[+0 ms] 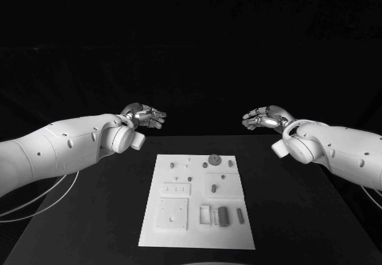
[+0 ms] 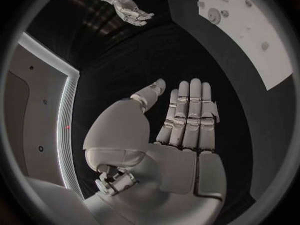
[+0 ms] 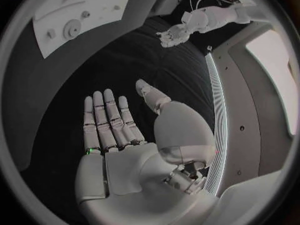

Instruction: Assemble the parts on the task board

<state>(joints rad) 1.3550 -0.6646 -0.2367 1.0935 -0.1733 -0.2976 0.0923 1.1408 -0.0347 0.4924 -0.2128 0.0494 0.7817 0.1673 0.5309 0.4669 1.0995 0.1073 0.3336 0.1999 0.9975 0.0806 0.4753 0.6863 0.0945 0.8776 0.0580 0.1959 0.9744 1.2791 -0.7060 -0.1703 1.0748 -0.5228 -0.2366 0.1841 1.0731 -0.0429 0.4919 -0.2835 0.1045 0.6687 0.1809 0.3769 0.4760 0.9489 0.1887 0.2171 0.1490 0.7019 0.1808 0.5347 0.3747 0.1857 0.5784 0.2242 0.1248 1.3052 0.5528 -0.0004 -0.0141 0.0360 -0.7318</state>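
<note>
1. From the head view I can only half read the parts (image 1: 215,160) on the task board (image 1: 197,234): they are small and grey, and I cannot tell which stand in their seats and which lie loose.
2. In the left wrist view the board (image 2: 275,60) is cut off at the circle's rim, with one round part (image 2: 214,15) showing on it.
3. In the right wrist view the board (image 3: 94,5) is likewise cut off, a disc-shaped part (image 3: 72,31) plain on it.
4. My left hand (image 1: 143,116) hangs above the far left of the table (image 1: 95,221), well apart from the board. The wrist view shows its fingers (image 2: 189,115) straight and side by side, thumb out, holding nothing and touching nothing.
5. My right hand (image 1: 266,117) hangs above the far right of the table, also well apart from the board. Its fingers (image 3: 106,120) are straight, thumb spread, palm empty.
6. The board lies flat in the middle of the table, between the two arms and nearer to me than either hand.
</note>
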